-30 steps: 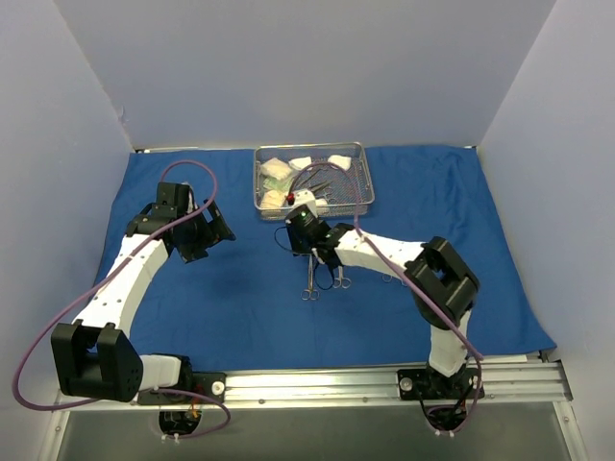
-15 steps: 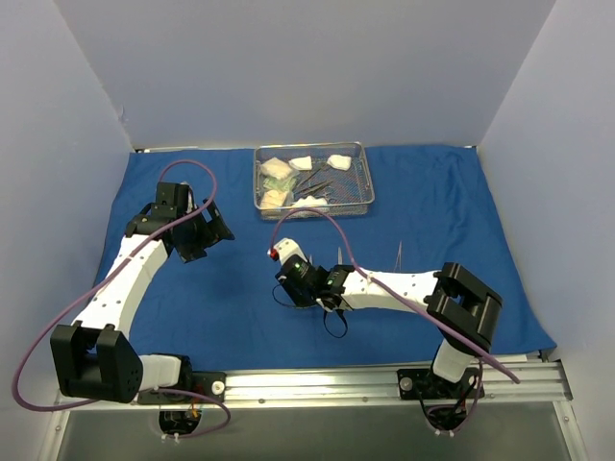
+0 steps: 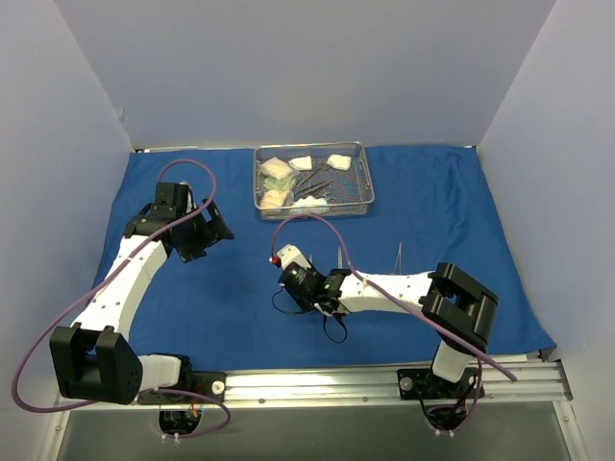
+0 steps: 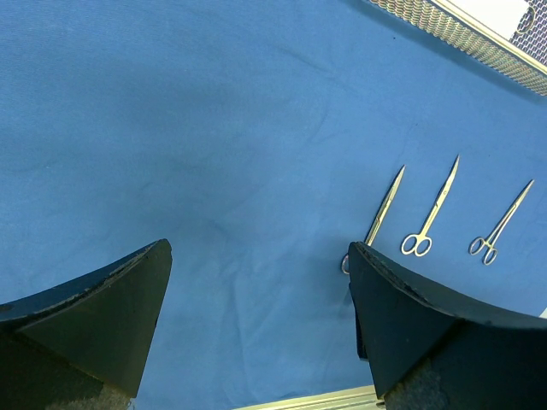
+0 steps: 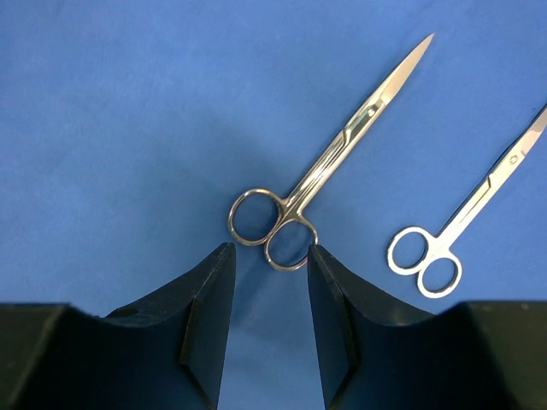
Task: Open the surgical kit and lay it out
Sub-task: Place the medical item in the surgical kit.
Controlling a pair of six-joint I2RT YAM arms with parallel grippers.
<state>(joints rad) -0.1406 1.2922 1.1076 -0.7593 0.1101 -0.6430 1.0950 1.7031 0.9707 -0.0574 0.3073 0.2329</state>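
Observation:
The blue cloth (image 3: 221, 307) lies spread over the table. At its far middle stands the wire-mesh tray (image 3: 313, 146), with white gauze pads (image 3: 277, 169) and dark instruments (image 3: 312, 182) in it. In the right wrist view a pair of steel scissors (image 5: 342, 145) lies flat on the cloth, its rings at the tips of my right gripper (image 5: 271, 249). That gripper is partly open, with one ring between the tips of the jaws. Smaller scissors (image 5: 466, 218) lie to the right. My left gripper (image 4: 259, 248) hangs wide open over bare cloth at the left (image 3: 209, 245). It sees three instruments in a row (image 4: 436, 201).
The right forearm (image 3: 384, 286) stretches low across the cloth and hides the instruments' handles from above; two thin tips (image 3: 399, 250) poke out behind it. A metal rail (image 3: 384, 384) runs along the near edge. Grey walls close in on the left, back and right.
My right gripper has come away from the tray's front toward the near edge and now sits low over the cloth at the scissors' rings. The left arm has not moved.

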